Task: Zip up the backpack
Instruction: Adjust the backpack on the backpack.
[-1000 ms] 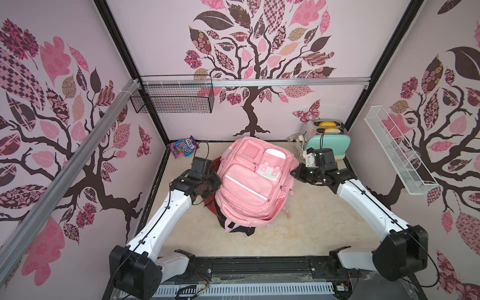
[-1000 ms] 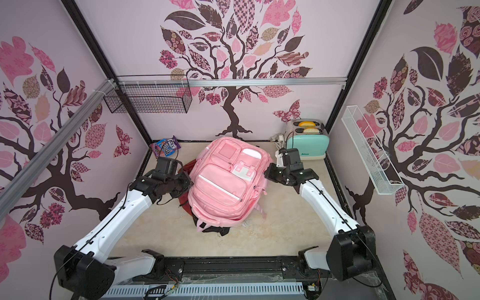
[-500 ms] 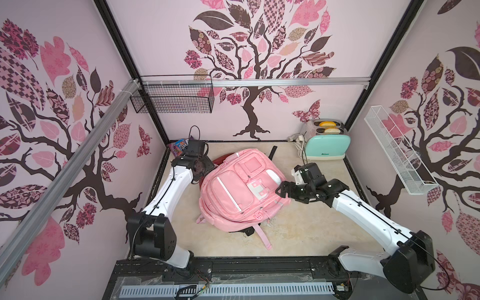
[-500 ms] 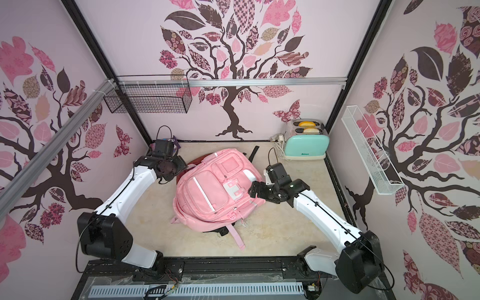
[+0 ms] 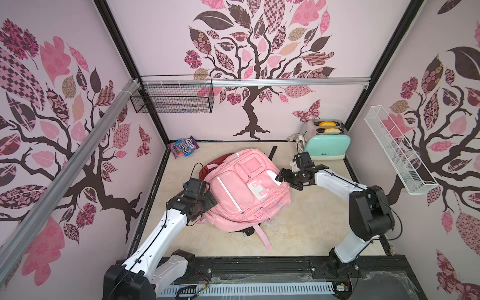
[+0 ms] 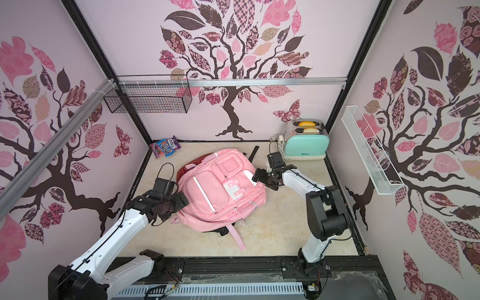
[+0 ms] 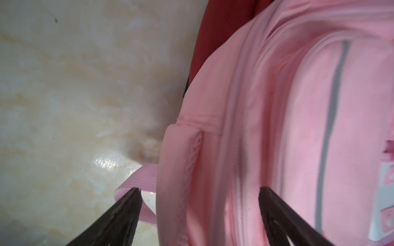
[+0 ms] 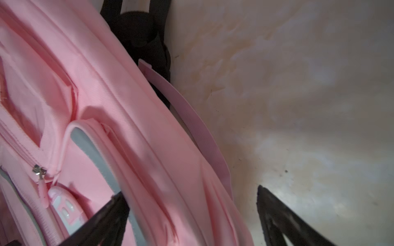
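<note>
The backpack [image 5: 246, 189] lies face up in the middle of the table [image 5: 311, 220], between my two arms. Its long axis runs from the near edge towards the back wall, leaning a little to one side, and a pink strap [image 5: 263, 237] trails off its near end. A dark red patch [image 5: 207, 170] shows at its far left edge, and I cannot tell whether that is lining from an open compartment. The left gripper [image 5: 205, 204] sits at the pack's left flank near its lower corner. In the wrist view its jaws are spread wide, straddling the side panel without pinching it [image 7: 200, 191]. The right gripper [image 5: 287, 180] is just beside the right flank, further back. It is also spread and holds nothing, with one finger over the pink fabric and the other over bare table [image 8: 191, 193]. A zipper pull [image 8: 39, 171] on a front pocket shows in the right wrist view, so I judge the right arm nearer to that slider. I cannot find the main zipper's slider in any view. The track follows the pack's outline, so I expect one gripper must pin the fabric while the other draws along that curve. The toaster [image 5: 327, 149] in the far right corner holds two slices. The black basket [image 5: 171, 97] on the back wall and the white basket [image 5: 394, 153] on the right wall look empty. A candy bag [image 5: 184, 150] lies in the far left corner.
</note>
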